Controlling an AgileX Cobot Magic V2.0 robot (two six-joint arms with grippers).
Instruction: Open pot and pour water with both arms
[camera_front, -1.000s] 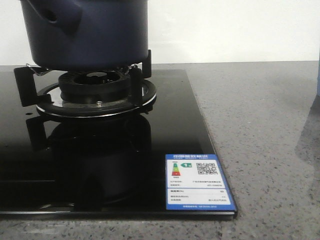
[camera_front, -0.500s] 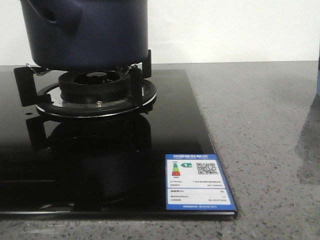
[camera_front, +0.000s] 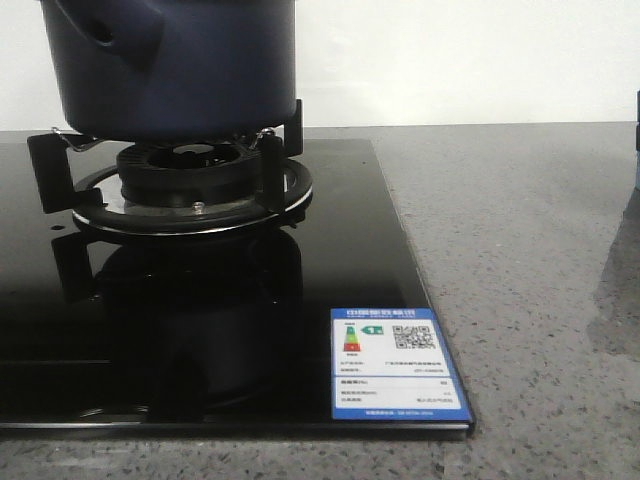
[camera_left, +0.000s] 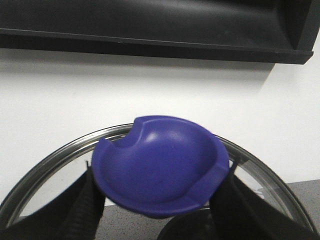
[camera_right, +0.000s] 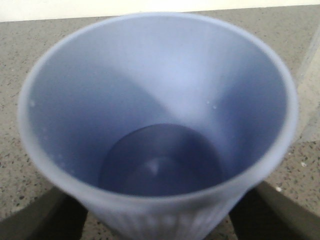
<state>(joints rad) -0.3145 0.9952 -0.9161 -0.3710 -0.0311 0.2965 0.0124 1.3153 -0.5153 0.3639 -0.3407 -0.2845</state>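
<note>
The dark navy pot (camera_front: 175, 65) stands on the gas burner (camera_front: 190, 185) at the back left; its top is cut off by the front view's edge. In the left wrist view my left gripper (camera_left: 160, 200) is shut on the purple knob (camera_left: 160, 160) of the glass lid (camera_left: 60, 160), with white wall behind the lid. My right gripper (camera_right: 160, 217) is shut on a pale blue ribbed cup (camera_right: 155, 100) above the grey counter. I cannot tell whether the cup's dark bottom holds water. Of my grippers, only a black sliver of the right one shows in the front view.
A black glass hob (camera_front: 340, 260) with a blue energy label (camera_front: 395, 365) covers the left of the grey speckled counter (camera_front: 520, 260). A dark hood (camera_left: 150, 25) hangs on the wall above. A thin blue sliver (camera_front: 637, 140) shows at the far right edge.
The blue sliver at the front view's right edge has narrowed, sliding further out of frame, and the shadow on the counter below it has shifted. The pot has not moved.
</note>
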